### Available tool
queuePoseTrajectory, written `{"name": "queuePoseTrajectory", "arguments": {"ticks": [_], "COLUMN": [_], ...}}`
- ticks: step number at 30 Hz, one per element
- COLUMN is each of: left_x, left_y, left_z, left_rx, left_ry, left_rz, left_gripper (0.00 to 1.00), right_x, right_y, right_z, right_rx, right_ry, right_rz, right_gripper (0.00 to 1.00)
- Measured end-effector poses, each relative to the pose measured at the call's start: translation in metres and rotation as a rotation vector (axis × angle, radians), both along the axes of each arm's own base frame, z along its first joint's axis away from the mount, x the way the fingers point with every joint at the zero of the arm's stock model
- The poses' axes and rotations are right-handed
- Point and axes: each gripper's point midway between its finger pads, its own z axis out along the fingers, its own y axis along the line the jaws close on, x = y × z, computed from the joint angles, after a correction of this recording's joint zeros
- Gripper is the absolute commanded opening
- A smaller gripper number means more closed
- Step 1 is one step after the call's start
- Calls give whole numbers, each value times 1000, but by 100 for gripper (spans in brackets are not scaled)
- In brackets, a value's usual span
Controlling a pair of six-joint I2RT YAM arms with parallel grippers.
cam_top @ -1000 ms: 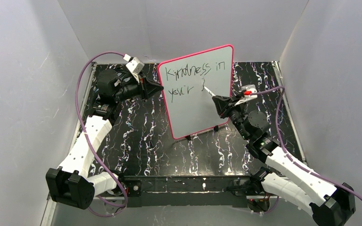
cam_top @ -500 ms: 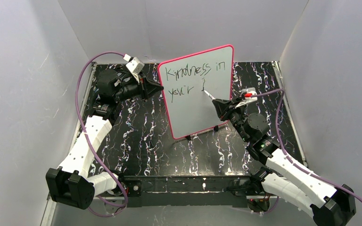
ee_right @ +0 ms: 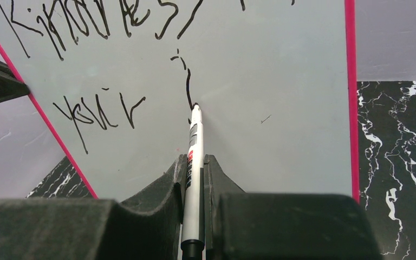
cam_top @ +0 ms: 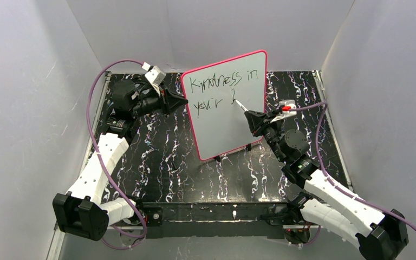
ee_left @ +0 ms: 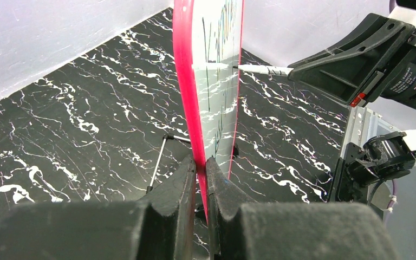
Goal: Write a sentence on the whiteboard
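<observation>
1. Top external: the whiteboard (cam_top: 227,130) is standing upright in the middle of the black marbled table (cam_top: 168,151). The sentence (cam_top: 222,82) is reading "Kindness in" above "your" (the next word is barely begun). The left gripper (cam_top: 184,102) is meeting the board's left edge. The right gripper (cam_top: 251,116) is pressing a marker (cam_top: 239,105) against the writing face.

2. Left wrist: this gripper's fingers (ee_left: 181,179) are pinching the pink frame (ee_left: 183,65) with almost no gap between them, bracing the board, which shows edge-on. Beyond it, the marker tip is touching the written side.

3. Right wrist: the fingers (ee_right: 170,179) are clamping narrowly around the marker barrel. Its tip is sitting at the lower end of a fresh vertical stroke (ee_right: 187,86), just right of "your".

4. Judgement: the first letter of the last word is being formed. The next move is likely calling for light, steady tip contact while the stroke is branching rightward. Meanwhile the left pinch should be resisting any push that might tip the board backward.
</observation>
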Motion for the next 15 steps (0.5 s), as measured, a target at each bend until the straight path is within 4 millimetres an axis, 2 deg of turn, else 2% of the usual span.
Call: {"name": "queuePoseTrajectory", "arguments": {"ticks": [15], "left_x": [-2], "left_y": [-1], "left_z": [0], "left_rx": [-1], "left_ry": [0], "left_rz": [-11], "left_gripper": [0], "right_x": [2], "right_y": [-10], "right_z": [5], "right_rx": [1], "right_ry": [-14], "right_rz": [-50], "right_gripper": [1]}}
